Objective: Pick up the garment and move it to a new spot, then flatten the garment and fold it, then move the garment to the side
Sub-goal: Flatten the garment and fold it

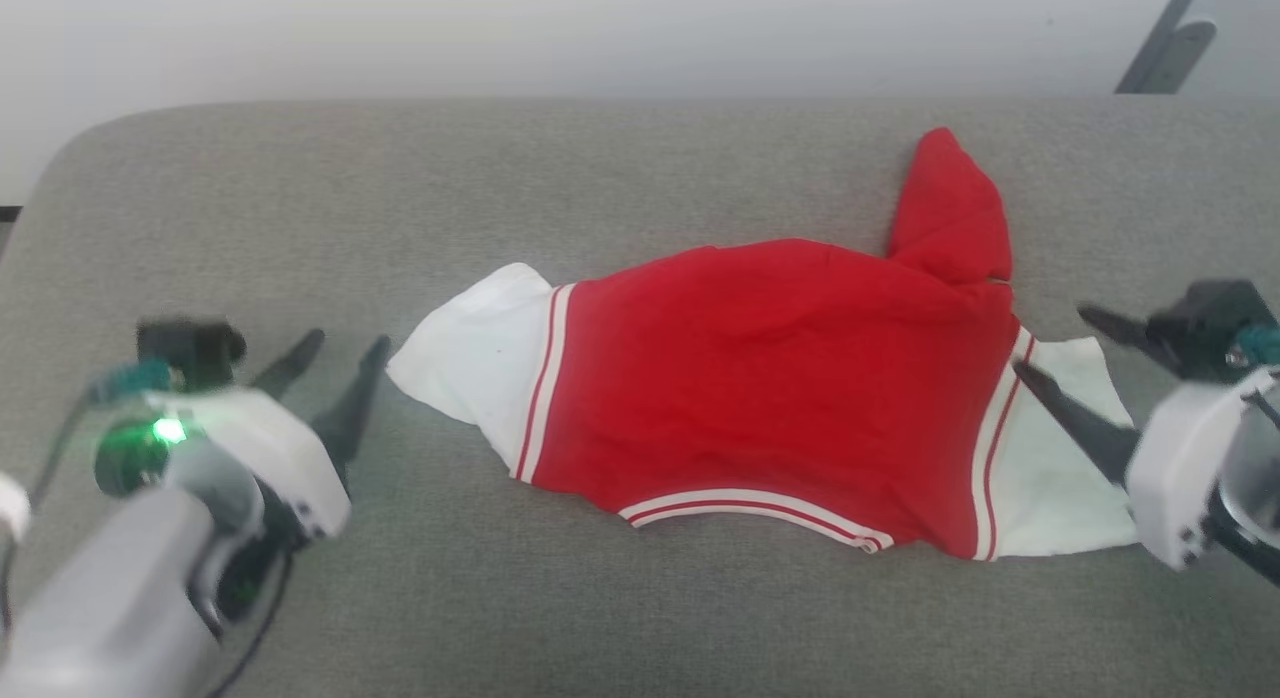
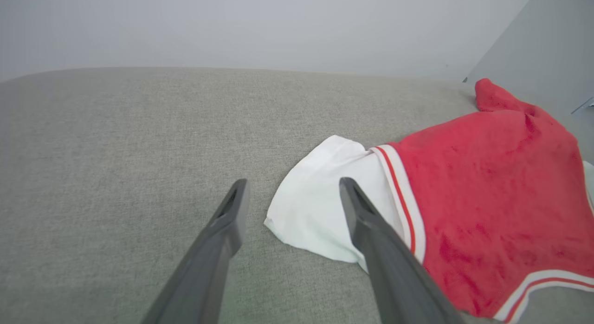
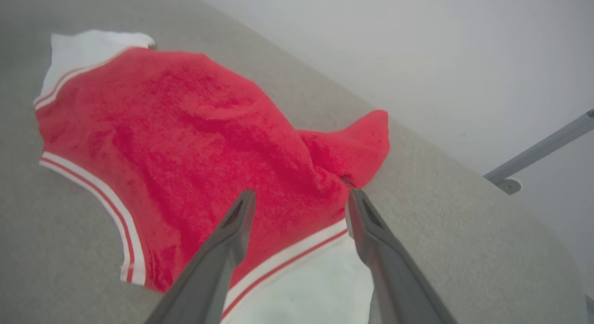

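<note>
Here, soft rumpled garment (image 1: pixel 760 378) on woven grey cushion (image 1: pixel 300 198).

Left end effector (image 1: pixel 349 340) blurred; right end effector (image 1: pixel 1052 340) blurred, cut off at edge, hiding part of garment (image 1: pixel 770 378) sleeve.

Bright, even light (faint shadows); slight blur at edges.
</note>
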Robot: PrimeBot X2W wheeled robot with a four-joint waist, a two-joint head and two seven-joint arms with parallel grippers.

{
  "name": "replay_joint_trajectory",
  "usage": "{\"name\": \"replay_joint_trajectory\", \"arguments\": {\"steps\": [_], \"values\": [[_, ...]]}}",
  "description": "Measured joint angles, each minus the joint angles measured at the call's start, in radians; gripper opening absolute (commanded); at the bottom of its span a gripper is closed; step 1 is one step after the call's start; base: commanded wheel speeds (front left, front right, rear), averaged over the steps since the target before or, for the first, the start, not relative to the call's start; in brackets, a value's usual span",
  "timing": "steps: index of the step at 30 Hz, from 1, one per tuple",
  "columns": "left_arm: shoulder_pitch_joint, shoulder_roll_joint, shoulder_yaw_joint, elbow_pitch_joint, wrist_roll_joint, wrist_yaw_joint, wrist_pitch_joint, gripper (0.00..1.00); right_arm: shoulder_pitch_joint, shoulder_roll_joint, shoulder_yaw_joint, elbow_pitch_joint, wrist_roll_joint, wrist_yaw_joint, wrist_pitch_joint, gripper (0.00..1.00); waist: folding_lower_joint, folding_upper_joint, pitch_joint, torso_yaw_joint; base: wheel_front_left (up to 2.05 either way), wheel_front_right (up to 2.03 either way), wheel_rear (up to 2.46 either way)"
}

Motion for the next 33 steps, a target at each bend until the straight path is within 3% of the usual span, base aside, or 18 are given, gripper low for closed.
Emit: {"name": "replay_joint_trajectory", "arguments": {"steps": [4, 8, 11, 17, 28, 29, 30, 31, 32, 33], "values": [[0.102, -0.018, 0.011, -0.076, 0.054, 0.049, -0.157, 1.00, 0.024, -0.137, 0.098, -0.070, 0.106, 0.000, 0.125, 1.00, 0.0000, 0.0000, -0.005, 0.023, 0.00, 0.00, 0.00], [0.186, -0.046, 0.060, -0.165, 0.130, 0.098, -0.184, 1.00, 0.032, -0.261, 0.185, -0.129, 0.217, 0.000, 0.252, 1.00, 0.0000, 0.0000, 0.008, 0.038, 0.00, 0.00, 0.00], [0.235, -0.087, 0.167, -0.266, 0.216, 0.126, -0.187, 1.00, 0.019, -0.319, 0.233, -0.148, 0.246, 0.000, 0.307, 1.00, 0.0000, 0.0000, 0.029, 0.050, 0.00, 0.00, 0.00], [0.334, -0.173, 0.305, -0.382, 0.371, 0.121, -0.187, 1.00, -0.029, -0.340, 0.337, -0.121, 0.245, 0.000, 0.309, 1.00, -0.0001, 0.0000, 0.075, 0.082, 0.00, 0.00, 0.00], [0.371, -0.271, 0.455, -0.411, 0.479, 0.030, -0.187, 1.00, -0.140, -0.325, 0.525, -0.009, 0.172, 0.002, 0.228, 1.00, 0.0000, 0.0000, 0.149, 0.113, 0.00, 0.00, 0.00], [0.371, -0.275, 0.464, -0.411, 0.486, 0.023, -0.187, 1.00, -0.152, -0.319, 0.540, 0.002, 0.165, 0.002, 0.218, 0.82, 0.0000, 0.0000, 0.151, 0.111, 0.00, 0.00, 0.00], [0.371, -0.275, 0.472, -0.409, 0.494, 0.015, -0.187, 1.00, -0.161, -0.315, 0.552, 0.010, 0.161, 0.002, 0.207, 0.49, 0.0000, 0.0000, 0.152, 0.108, 0.00, 0.00, 0.00], [0.371, -0.275, 0.476, -0.408, 0.504, 0.006, -0.187, 1.00, -0.172, -0.310, 0.562, 0.019, 0.160, 0.003, 0.195, 0.30, 0.0000, 0.0000, 0.154, 0.104, 0.00, 0.00, 0.00], [0.370, -0.274, 0.478, -0.408, 0.510, -0.002, -0.187, 1.00, -0.180, -0.304, 0.570, 0.029, 0.160, 0.004, 0.182, 0.05, 0.0000, 0.0000, 0.155, 0.101, 0.00, 0.00, 0.00], [0.369, -0.271, 0.477, -0.405, 0.512, -0.012, -0.187, 1.00, -0.192, -0.296, 0.580, 0.038, 0.160, 0.005, 0.173, 0.00, 0.0000, 0.0000, 0.156, 0.097, 0.00, 0.00, 0.00]]}}
